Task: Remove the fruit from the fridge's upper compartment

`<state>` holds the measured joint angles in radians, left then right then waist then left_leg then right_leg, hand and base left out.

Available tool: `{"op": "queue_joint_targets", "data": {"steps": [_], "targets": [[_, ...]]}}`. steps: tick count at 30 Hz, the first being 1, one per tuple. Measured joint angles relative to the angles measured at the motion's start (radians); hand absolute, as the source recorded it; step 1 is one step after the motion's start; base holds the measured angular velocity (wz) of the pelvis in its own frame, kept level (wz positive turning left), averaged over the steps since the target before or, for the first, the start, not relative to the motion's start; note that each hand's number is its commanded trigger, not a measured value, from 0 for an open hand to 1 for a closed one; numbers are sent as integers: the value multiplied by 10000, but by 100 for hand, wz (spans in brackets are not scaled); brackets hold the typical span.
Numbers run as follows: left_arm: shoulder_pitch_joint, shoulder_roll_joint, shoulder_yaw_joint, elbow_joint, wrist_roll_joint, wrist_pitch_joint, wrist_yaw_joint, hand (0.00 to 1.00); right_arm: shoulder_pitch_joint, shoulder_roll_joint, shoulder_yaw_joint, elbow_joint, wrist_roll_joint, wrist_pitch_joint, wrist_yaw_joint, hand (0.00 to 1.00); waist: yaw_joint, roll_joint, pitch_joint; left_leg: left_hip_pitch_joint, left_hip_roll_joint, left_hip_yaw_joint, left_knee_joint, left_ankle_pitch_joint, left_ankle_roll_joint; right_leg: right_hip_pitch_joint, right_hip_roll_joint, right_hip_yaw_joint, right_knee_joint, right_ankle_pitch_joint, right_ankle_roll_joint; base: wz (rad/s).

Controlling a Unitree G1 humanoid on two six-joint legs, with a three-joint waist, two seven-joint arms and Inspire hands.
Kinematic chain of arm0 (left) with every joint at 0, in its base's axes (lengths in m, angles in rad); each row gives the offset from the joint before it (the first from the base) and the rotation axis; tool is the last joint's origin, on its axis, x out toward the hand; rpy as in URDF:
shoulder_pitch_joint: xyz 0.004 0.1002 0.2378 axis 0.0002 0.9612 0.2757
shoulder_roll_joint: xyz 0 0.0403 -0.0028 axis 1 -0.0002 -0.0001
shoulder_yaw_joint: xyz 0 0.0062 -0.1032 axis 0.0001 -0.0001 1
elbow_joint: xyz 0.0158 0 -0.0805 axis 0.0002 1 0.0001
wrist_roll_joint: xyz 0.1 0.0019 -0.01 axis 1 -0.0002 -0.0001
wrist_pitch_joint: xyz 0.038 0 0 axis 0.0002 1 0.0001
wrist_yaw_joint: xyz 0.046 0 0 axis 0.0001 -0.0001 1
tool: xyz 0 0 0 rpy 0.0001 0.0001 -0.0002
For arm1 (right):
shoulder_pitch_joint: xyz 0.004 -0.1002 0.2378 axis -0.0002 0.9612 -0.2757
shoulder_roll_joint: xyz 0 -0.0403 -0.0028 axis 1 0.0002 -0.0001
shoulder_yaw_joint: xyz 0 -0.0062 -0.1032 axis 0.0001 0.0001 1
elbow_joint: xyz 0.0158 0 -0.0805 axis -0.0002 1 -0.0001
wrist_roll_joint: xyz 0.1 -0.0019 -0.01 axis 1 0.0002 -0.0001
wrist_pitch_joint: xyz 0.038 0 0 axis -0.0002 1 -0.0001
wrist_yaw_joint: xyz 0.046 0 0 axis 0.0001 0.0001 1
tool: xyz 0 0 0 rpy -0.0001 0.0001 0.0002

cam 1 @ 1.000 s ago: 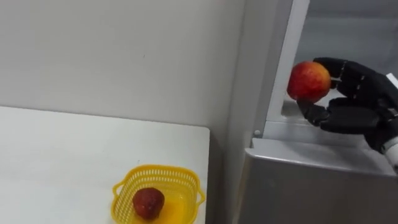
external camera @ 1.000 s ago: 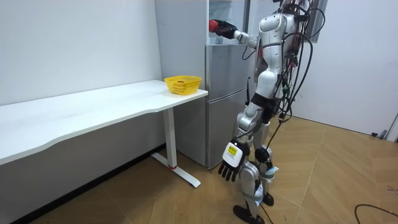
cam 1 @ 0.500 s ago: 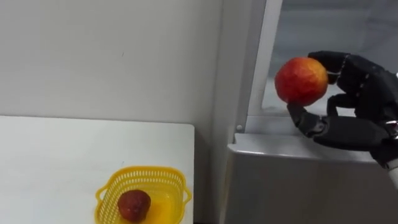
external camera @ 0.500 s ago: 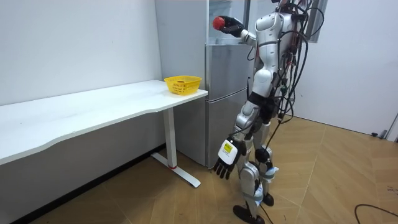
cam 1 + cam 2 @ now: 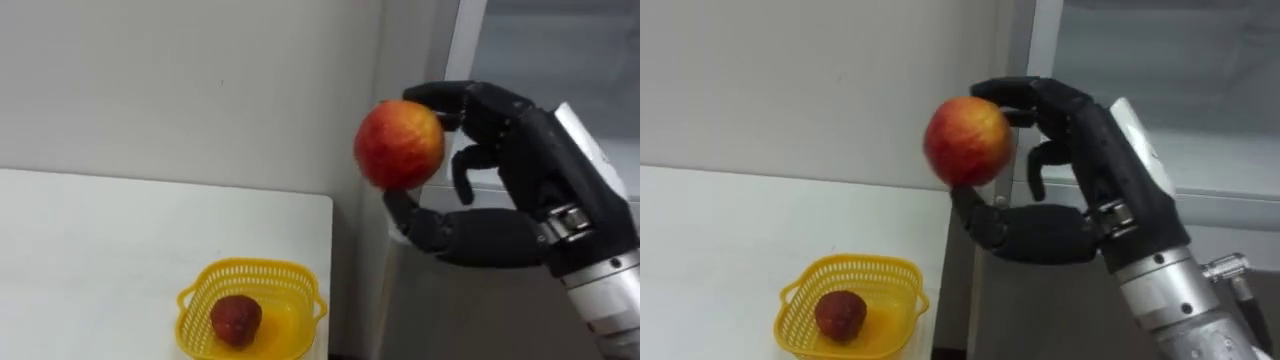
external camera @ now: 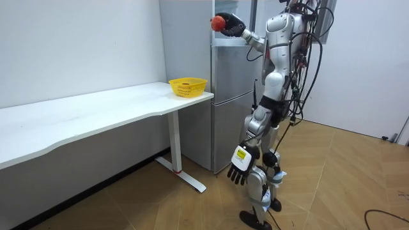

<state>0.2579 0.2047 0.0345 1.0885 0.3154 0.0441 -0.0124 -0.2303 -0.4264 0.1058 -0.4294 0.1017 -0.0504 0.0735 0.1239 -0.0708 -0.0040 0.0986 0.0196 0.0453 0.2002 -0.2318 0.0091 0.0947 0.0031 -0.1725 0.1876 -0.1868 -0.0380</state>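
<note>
Right hand: your right hand (image 5: 520,190) is closed round the apple (image 5: 399,144), fingers curled over its top and far side, thumb (image 5: 440,232) propping it from below.
Why that hold: a round, smooth fruit rolls out of a flat palm. With support above and below, it sits pinned, and the side towards the camera stays clear for you to watch.
Apple, place: it is up in the air, clear of the fridge (image 6: 230,108), level with the upper compartment and in front of the fridge's left edge. It is above and to the right of the basket (image 5: 250,266), well apart from it.
Apple, axis: it is nearly round, so there is no real long axis. You cannot tell which way the stem points, since the fingers cover the top.
Basket: it stands on the table (image 5: 120,250) near the corner next to the fridge, with a dark red fruit (image 5: 236,319) lying inside. It looks like the drop-off spot, set close so your carry is short.
Left hand: it hangs by the thigh (image 6: 240,174) with fingers loose and nothing in it.
Stage: the fetch from the fridge looks done; what remains, by my reading, is to bring the apple down and left over the basket.
</note>
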Motion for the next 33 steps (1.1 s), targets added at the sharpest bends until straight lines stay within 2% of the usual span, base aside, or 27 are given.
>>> {"op": "queue_joint_targets", "data": {"steps": [5,8,11,15,21,22,24,28,32,33], "targets": [[-101,2,-199,-2,4,-2,-172,0,-166,241,743,-2,-677,25,419,100,444,-178,31,-22,-37,-2,-14,1,-3,-7,5,-39,-20,2,-4,2],[-190,25,-185,29,7,-20,-416,0,-262,457,1052,1,-874,67,665,100,673,-325,75,-39,-33,7,-23,1,-2,-47,21,-88,-11,3,-3,-1],[-397,37,-196,337,6,-59,-408,0,-272,648,1338,228,-1432,64,691,100,830,-439,100,-96,-74,-173,-10,1,-1,-66,-2,-270,3,5,1,14],[-515,68,-247,367,4,-55,-402,0,-350,832,1552,524,-2106,67,714,100,1054,-553,197,-249,-110,-376,7,-1,5,-111,-16,-438,-7,4,4,10],[-529,129,-260,272,17,50,-423,0,-712,829,2408,2172,-2734,98,601,100,1335,-702,141,-334,-111,-517,-2,15,-9,-203,-7,-504,-27,4,4,6],[-552,133,-232,272,17,66,-424,0,-713,831,2598,2566,-2842,237,610,100,1373,-755,136,-345,-114,-528,36,16,-9,-197,-11,-500,-26,4,3,10],[-607,133,-207,352,17,76,-417,0,-711,829,2747,3214,-2913,302,609,100,1546,-803,164,-339,-123,-560,49,16,-8,-178,-10,-509,-37,4,3,0],[-698,238,-178,420,-4,100,-374,0,-713,825,2770,4008,-3040,414,515,100,1656,-956,249,-382,-141,-669,46,16,-6,-131,-20,-564,-46,3,5,8],[-698,428,-163,389,37,112,-426,0,-985,762,2763,4992,-3092,301,271,100,1827,-1065,249,-450,-145,-723,53,14,-6,-143,-29,-772,-38,2,6,6],[-691,512,-107,394,40,117,-462,0,-1064,703,2745,5270,-3139,303,250,100,1838,-1136,220,-532,-150,-774,70,14,-6,-186,-36,-832,-39,2,6,14]]}}
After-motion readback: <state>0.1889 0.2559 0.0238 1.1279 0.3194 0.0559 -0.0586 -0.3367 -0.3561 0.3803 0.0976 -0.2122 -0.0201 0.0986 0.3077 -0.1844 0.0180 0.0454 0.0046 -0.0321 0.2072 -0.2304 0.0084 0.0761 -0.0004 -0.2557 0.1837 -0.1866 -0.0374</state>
